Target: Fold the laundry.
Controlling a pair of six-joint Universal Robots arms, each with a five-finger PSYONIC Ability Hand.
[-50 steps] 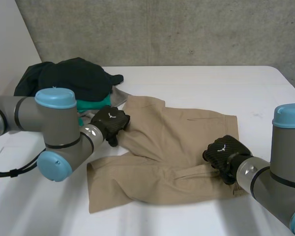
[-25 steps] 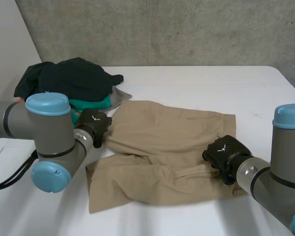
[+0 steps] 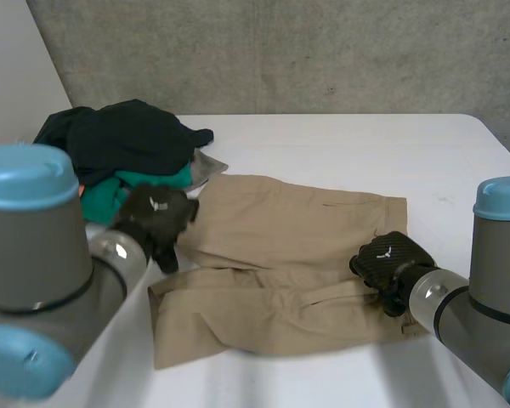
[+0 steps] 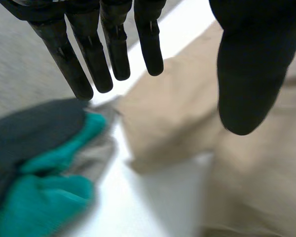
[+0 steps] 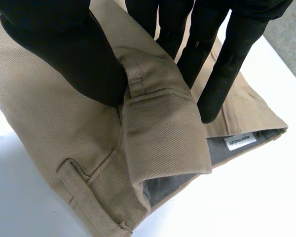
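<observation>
The white table [image 3: 340,144] carries a pair of tan shorts [image 3: 280,246] spread across its middle. Their long axis runs between the left and right edges, with the waistband toward the right edge and the two legs toward the left. Near the far left corner sits a pile of clothes [image 3: 127,140], dark on top with teal and grey beneath, just beside the far leg's hem. The left hand [image 3: 157,219] hovers over that hem, between pile and shorts, its fingers straight and spread from the thumb, with nothing in them. The right hand [image 3: 389,262] is at the waistband on the side toward the near edge, thumb and fingers pinching a raised fold of it by a belt loop [image 5: 134,79]. A small white label [image 5: 240,141] shows inside the opening. The coming fold probably turns on the leg ends: they lie right under the left hand and well apart from the right, so the left hand looks best placed to take the near leg's hem and, with the right hand at the waistband, carry the near half over the far half
</observation>
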